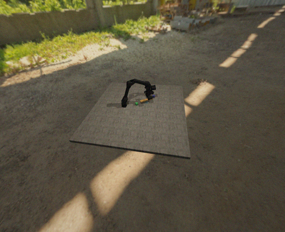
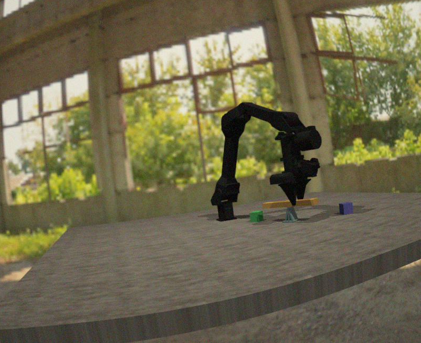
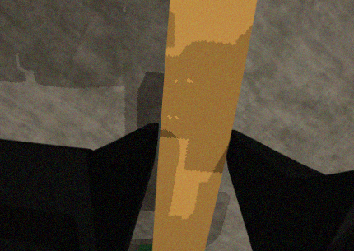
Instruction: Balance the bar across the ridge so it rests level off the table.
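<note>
The orange bar (image 1: 143,100) (image 2: 275,204) (image 3: 210,69) lies across the top of the small grey-blue ridge (image 1: 147,102) (image 2: 291,215). It looks near level in the exterior view, with both ends clear of the table. My gripper (image 1: 150,98) (image 2: 297,201) (image 3: 192,134) points down around the bar's middle. Its fingers are slightly open, one on each side of the bar, with hardly any gap. The bar and fingers hide the ridge's top in the wrist view, and the exact contact is too small to tell.
A green block (image 1: 136,103) (image 2: 256,215) (image 3: 145,248) stands on the table (image 1: 132,128) (image 2: 153,266) between the arm's base and the ridge. A purple block (image 1: 153,95) (image 2: 346,207) stands beyond the bar's far end.
</note>
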